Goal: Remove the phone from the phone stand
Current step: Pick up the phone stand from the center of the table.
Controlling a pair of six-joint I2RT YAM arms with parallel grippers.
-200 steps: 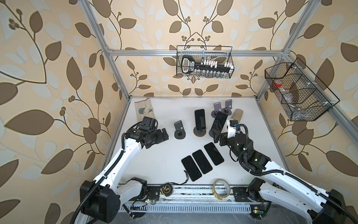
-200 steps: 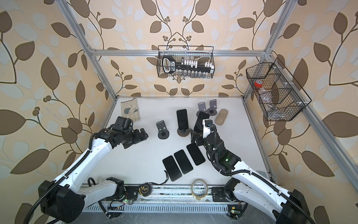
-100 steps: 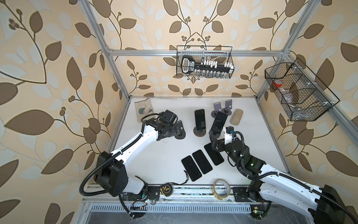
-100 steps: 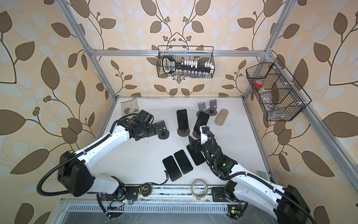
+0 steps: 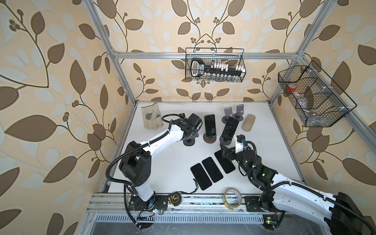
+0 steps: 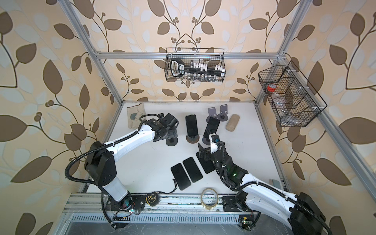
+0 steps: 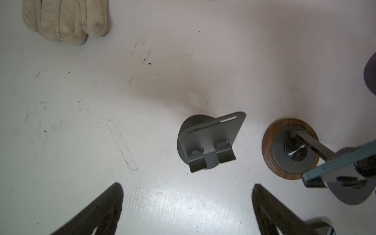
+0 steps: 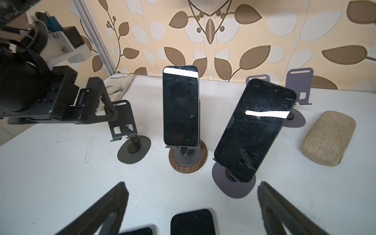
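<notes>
Two dark phones stand on phone stands mid-table. One phone [image 5: 210,127] [image 8: 180,105] is upright on a wood-ringed stand [image 5: 209,140] [image 7: 290,148]. The other phone [image 5: 230,127] [image 8: 254,130] leans on a purple stand [image 5: 223,140] [image 8: 230,188]. My right gripper [image 5: 223,151] [image 8: 192,183] is open and empty. It hovers in front of both phones, short of them and above a flat phone [image 8: 192,222]. My left gripper [image 5: 192,133] [image 7: 186,184] is open and empty above an empty grey stand [image 7: 211,140] [image 8: 126,122], left of the wood-ringed stand.
Three phones [image 5: 212,169] lie flat side by side near the front. Two empty purple stands [image 5: 234,113] sit at the back, with a beige pouch [image 5: 248,122] to their right and a work glove [image 5: 151,118] at the back left. A tape roll [image 5: 233,198] rests on the front rail.
My left arm has swung from the left side of the table to above the empty grey stand. My right gripper has drawn back from the leaning phone toward the front. Both stay open.
</notes>
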